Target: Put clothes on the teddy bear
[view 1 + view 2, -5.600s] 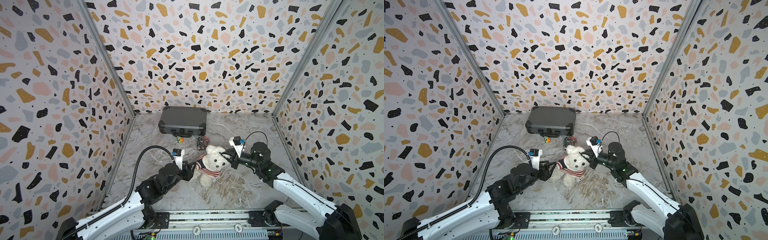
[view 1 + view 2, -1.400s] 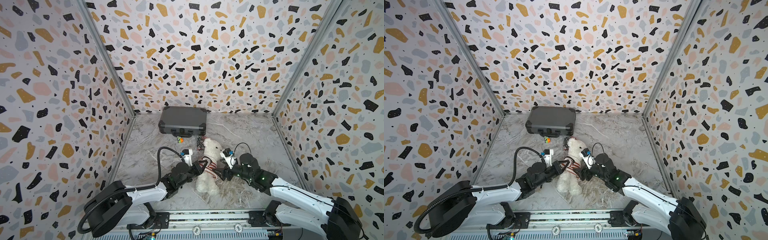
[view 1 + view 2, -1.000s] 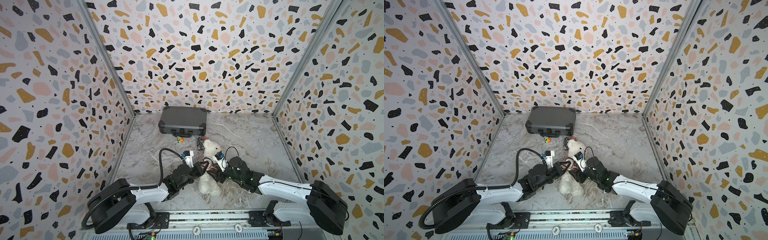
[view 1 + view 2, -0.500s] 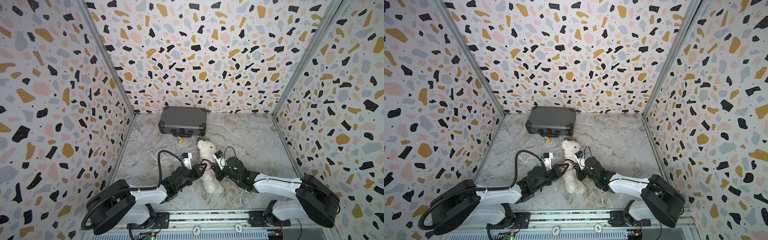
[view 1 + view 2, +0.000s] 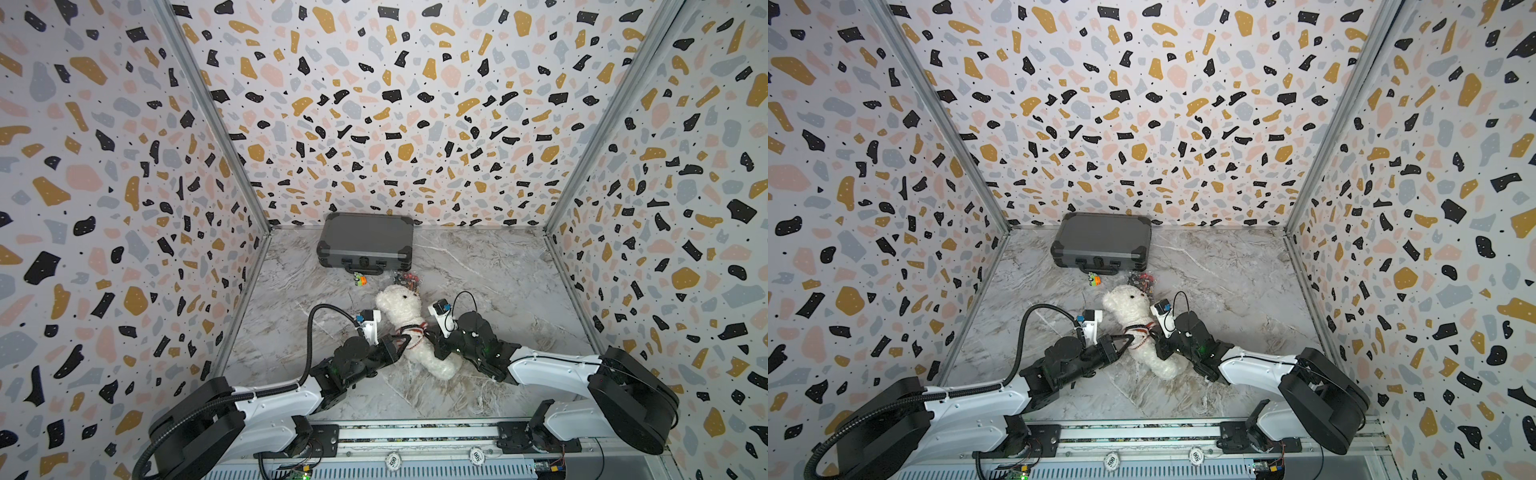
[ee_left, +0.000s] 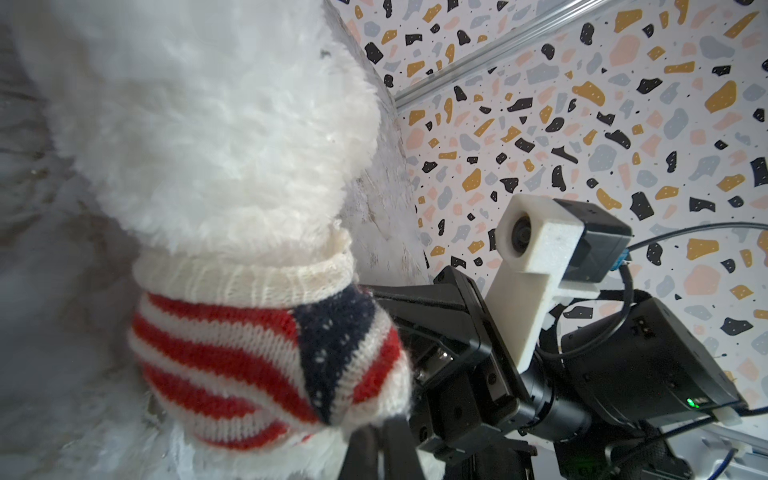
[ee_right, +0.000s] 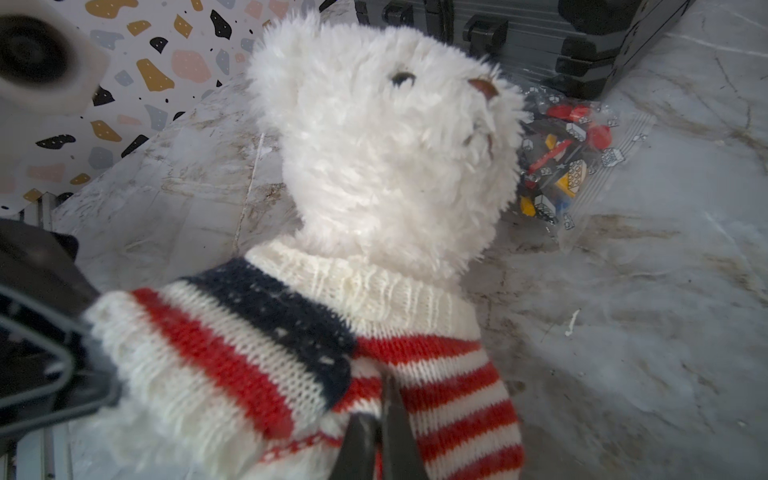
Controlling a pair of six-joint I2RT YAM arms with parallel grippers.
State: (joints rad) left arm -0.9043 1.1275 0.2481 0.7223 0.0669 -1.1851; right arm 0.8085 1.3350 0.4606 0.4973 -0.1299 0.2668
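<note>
On the near floor, the left gripper (image 5: 402,341) and right gripper (image 5: 432,338) both pinch tight the sweater (image 5: 412,331) bunched on the teddy bear (image 5: 401,303). Next, probably, they tug it down the tummy.

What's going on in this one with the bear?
Two robot arms are dressing a white teddy bear that lies on the marble table. A striped knit sweater is over its head and bunched around its neck and chest; the lower body is bare. The left gripper and the right gripper are both shut on the sweater, one at each side.
</note>
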